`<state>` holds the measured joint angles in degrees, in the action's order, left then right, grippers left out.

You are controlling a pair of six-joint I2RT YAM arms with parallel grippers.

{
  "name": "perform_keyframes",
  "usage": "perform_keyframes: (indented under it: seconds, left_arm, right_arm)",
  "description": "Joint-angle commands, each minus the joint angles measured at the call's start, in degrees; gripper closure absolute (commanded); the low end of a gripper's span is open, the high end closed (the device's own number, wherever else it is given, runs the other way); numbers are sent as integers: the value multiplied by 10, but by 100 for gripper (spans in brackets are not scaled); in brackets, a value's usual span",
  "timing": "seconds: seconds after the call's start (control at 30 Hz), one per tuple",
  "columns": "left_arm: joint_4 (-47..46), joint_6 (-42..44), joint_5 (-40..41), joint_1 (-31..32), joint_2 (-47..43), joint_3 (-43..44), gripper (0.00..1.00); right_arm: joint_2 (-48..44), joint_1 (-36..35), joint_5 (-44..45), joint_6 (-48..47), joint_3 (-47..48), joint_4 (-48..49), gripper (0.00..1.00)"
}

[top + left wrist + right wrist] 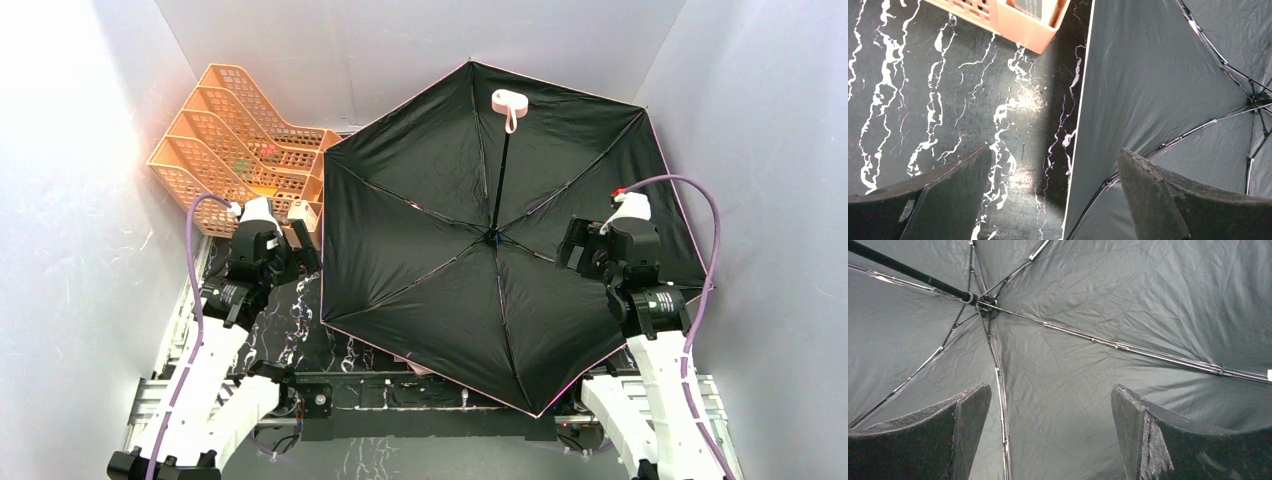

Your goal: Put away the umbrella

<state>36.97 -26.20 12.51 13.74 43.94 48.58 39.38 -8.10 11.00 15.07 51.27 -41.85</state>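
The umbrella (430, 260) lies fully open on the table, black inside facing up, pink edging round the rim. Its black shaft (500, 185) rises from the hub to the small pale handle with loop (509, 102) at the back. My left gripper (298, 240) is open and empty just off the canopy's left edge; in the left wrist view the gripper (1055, 165) straddles that rim (1079, 125). My right gripper (572, 248) is open and empty above the canopy's right half; in the right wrist view the gripper (1050, 405) hovers over fabric and ribs, the hub (979, 302) beyond.
An orange plastic file rack (235, 140) stands at the back left, its corner in the left wrist view (1023, 25). The black marbled tabletop (948, 100) shows left of the umbrella. Grey walls enclose the space.
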Motion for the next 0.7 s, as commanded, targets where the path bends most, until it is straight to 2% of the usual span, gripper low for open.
perform_keyframes:
  seconds: [0.0, 0.1, 0.33, 0.57, 0.67]
  left_arm:
    - [-10, 27, -62, -17, 3, 30, 3]
    - [-12, 30, -71, -22, 7, 38, 2]
    - [-5, 33, -82, -27, 12, 46, 2]
    - [-11, 31, -119, -29, 14, 40, 2]
    - [-10, 28, -134, -29, 14, 39, 2]
  right_arm:
    - [-32, 13, -59, 6, 9, 57, 2]
    - [-57, 18, -81, 6, -10, 88, 2]
    - [-72, 22, -261, -27, -56, 185, 2]
    - [-48, 22, -372, -25, -175, 406, 2]
    - [-9, 22, -388, -47, -196, 457, 1]
